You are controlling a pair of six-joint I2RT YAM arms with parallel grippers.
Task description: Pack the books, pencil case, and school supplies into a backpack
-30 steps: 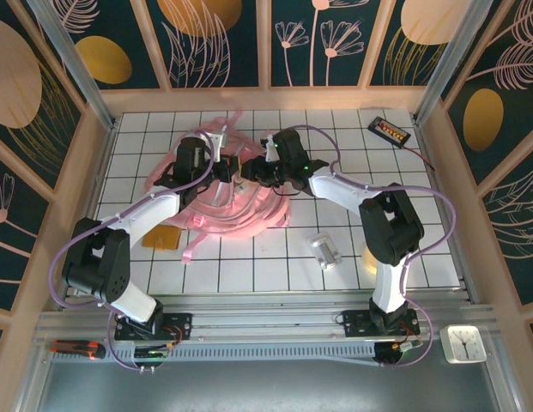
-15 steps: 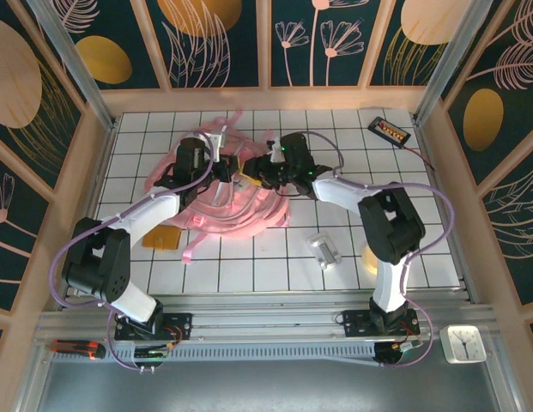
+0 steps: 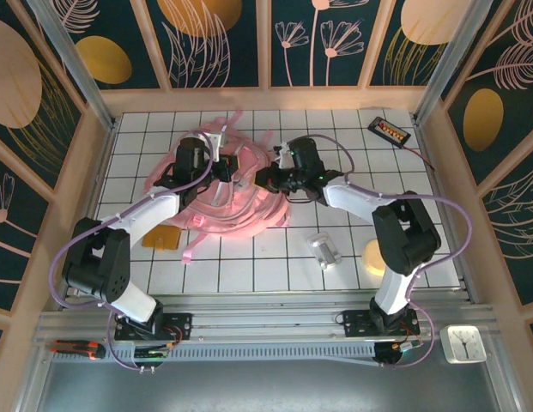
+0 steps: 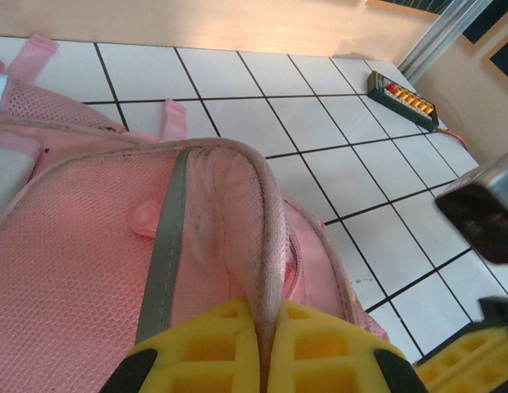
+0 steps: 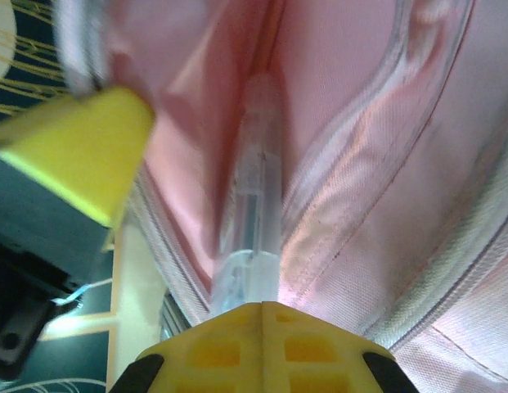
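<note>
1. The backpack (image 3: 236, 206) lies slumped on the white tiled table (image 3: 249, 266), left of centre and toward the far side, with its straps trailing toward the near edge.
2. It looks soft and floppy: mesh lining and thin fabric. I judge that it is light, that it will sag wherever it is let go, and that the clear plastic will be slippery under the pads. The stitched rim of the opening is the best hold, since it is thick enough to pinch.
3. The left gripper (image 3: 223, 170) is clenched on that rim. In the left wrist view its yellow fingers (image 4: 209, 344) squeeze the folded pink edge between them.
4. The right gripper (image 3: 264, 178), just to the right, has its pads (image 5: 229, 348) pressed together on nothing, with a translucent glossy tube lying in the backpack beyond them, seen in the right wrist view.
5. Holding opposite edges apart should keep the mouth open; pulling too hard could slip the rim free.
6. Outward: the orange-brown pad (image 3: 166, 239) lies near-left of the backpack, the silver clip piece (image 3: 324, 251) near-right, and the black slab (image 3: 390, 130) sits far right.
</note>
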